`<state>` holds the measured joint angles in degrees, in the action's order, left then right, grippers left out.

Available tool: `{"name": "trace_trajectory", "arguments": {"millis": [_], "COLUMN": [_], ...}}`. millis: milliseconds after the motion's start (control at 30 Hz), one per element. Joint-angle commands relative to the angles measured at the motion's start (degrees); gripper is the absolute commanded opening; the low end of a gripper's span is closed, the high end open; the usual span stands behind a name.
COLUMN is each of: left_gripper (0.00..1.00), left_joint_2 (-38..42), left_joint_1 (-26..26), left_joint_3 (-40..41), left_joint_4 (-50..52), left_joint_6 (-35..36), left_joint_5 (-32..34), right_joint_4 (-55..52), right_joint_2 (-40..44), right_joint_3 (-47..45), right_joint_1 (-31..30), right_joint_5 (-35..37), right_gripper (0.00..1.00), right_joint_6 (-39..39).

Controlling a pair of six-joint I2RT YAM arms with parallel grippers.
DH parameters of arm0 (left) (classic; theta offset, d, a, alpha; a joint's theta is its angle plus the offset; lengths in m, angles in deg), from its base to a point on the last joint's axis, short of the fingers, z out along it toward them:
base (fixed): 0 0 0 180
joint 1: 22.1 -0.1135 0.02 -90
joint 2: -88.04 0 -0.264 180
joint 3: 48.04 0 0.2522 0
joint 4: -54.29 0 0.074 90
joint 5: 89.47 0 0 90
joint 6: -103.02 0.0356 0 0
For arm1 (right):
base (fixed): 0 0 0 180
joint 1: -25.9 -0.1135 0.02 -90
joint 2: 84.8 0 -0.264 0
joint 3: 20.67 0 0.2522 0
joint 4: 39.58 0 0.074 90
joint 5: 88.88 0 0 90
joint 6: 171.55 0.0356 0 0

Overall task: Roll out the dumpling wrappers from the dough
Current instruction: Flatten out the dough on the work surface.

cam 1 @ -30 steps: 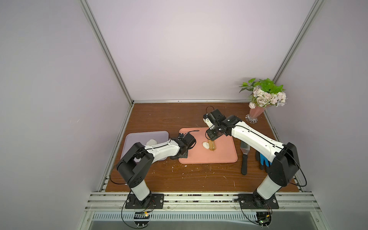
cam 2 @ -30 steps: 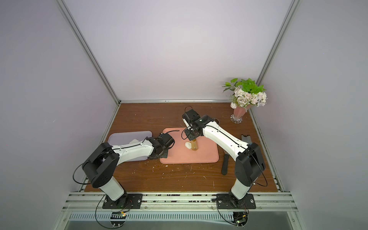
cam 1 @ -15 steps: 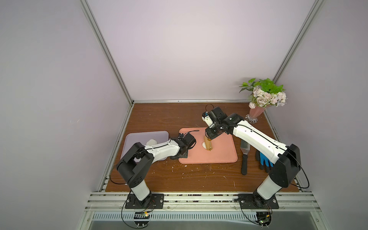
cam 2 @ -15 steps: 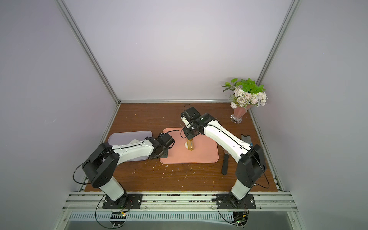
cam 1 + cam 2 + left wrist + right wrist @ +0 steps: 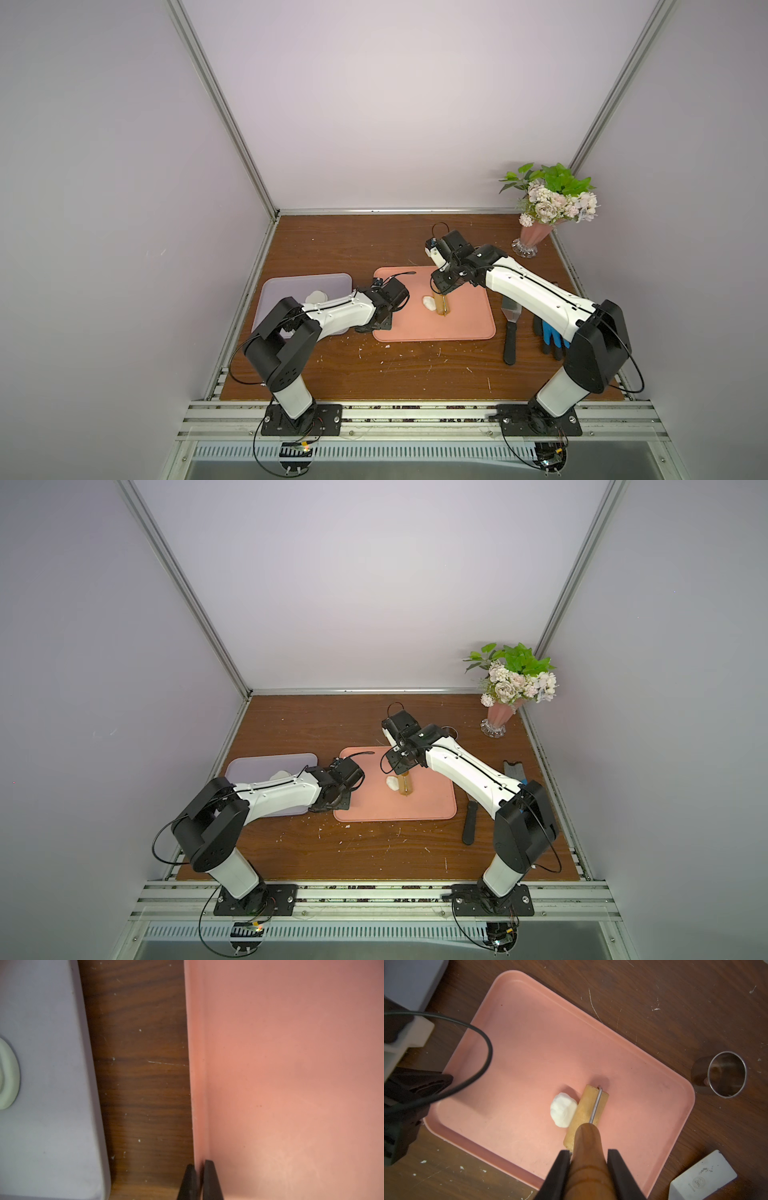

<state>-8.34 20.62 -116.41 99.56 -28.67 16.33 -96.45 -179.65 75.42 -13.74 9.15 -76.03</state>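
dumpling wrappers [image 5: 9,1076]: cut by edge | scraper [image 5: 702,1176]: cut by edge | blue item [image 5: 552,334]: partly hidden

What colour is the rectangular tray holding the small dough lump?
Salmon pink. The shallow rectangular plastic tray shows best in the right wrist view.

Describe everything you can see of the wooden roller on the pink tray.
The roller has a pale tan wooden barrel, a thin metal rod along it, and a darker brown wooden handle. The handle is clamped between the black fingers of the right gripper. Its barrel lies on the pink tray, its side against the white dough lump.
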Motion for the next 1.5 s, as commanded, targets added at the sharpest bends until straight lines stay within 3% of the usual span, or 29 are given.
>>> {"name": "trace_trajectory", "arguments": {"millis": [0,267,600,900,1100,1367,1467], "left_gripper": [0.0,0.0,0.0,0.0,0.0,0.0,0.0], "left_joint_2": [-1.7,-1.8,-2.1,-1.7,-1.4,-1.4,-1.3], "left_joint_1": [1.2,1.2,1.2,1.3,1.2,1.3,1.3], "left_joint_3": [0.9,1.3,0.8,1.3,1.7,1.6,1.5], "left_joint_4": [2.3,2.3,2.3,2.3,2.3,2.2,2.2], "left_joint_6": [0.7,0.5,0.6,0.2,0.5,0.2,0.7], "left_joint_5": [-3.2,-3.1,-3.3,-3.2,-2.9,-2.6,-2.8], "right_joint_4": [-2.8,-6.2,-1.3,0.2,0.2,2.9,-0.7], "right_joint_2": [1.0,3.3,-0.7,-3.2,-3.0,2.0,3.2], "right_joint_3": [2.3,9.7,7.2,0.6,1.0,5.4,8.5], "right_joint_1": [0.4,0.0,-1.1,-0.9,-0.9,-1.0,-0.9], "right_joint_5": [0.3,-1.1,-5.5,-3.5,-3.5,-14.0,-11.6], "right_gripper": [0.0,0.0,0.0,0.0,0.0,0.0,0.0], "right_joint_6": [0.9,0.8,1.7,1.2,1.0,0.7,-0.4]}}
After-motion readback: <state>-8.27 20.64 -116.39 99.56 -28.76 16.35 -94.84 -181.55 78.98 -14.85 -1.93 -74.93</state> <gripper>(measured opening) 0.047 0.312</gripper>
